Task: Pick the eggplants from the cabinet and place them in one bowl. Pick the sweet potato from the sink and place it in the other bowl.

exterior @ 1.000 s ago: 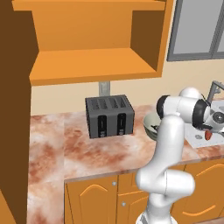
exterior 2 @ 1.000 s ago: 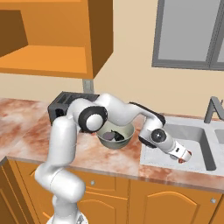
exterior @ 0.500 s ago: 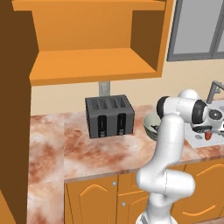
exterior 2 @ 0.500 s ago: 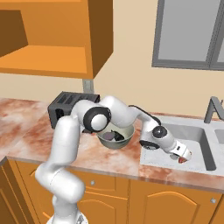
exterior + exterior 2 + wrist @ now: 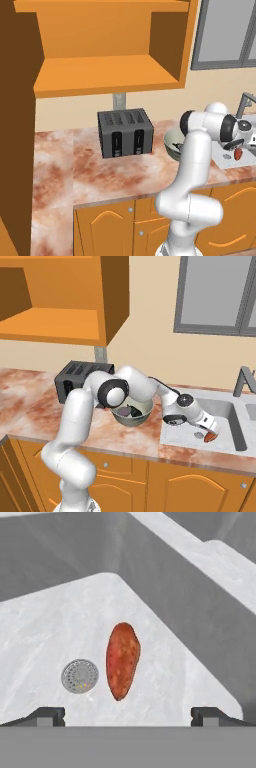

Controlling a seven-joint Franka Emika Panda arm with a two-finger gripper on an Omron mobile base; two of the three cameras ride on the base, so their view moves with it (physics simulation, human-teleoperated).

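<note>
Gripper [image 5: 128,714] jaws fully spread, holding nothing; it sits low in the sink [image 5: 227,413], pointed down at the sweet potato [image 5: 122,660], which lies on the basin floor just beside the drain [image 5: 79,675]; no contact yet, fingertips [image 5: 47,714] well clear either side.

Change over the last second: arm has made only a small adjustment, already down in the basin near the potato before; in the right base view the gripper [image 5: 214,431] now hangs right over the potato [image 5: 210,438]; base views otherwise unchanged, so the arm moved, not the base. Dark lumps, likely the eggplants [image 5: 131,411], already sit in the grey-green bowl [image 5: 132,411] next to the toaster [image 5: 125,132], so I judge the cabinet [image 5: 107,47] half is done and this is the approach for the potato pick.

Potato orientation in the hand view: long axis runs near vertical in frame, slightly tilted, narrower tip toward the fingers, blunt end away; that puts the long axis roughly across the closing line, so jaws would close on the short width; alignment looks fine, potato sits slightly left of centre.
</note>
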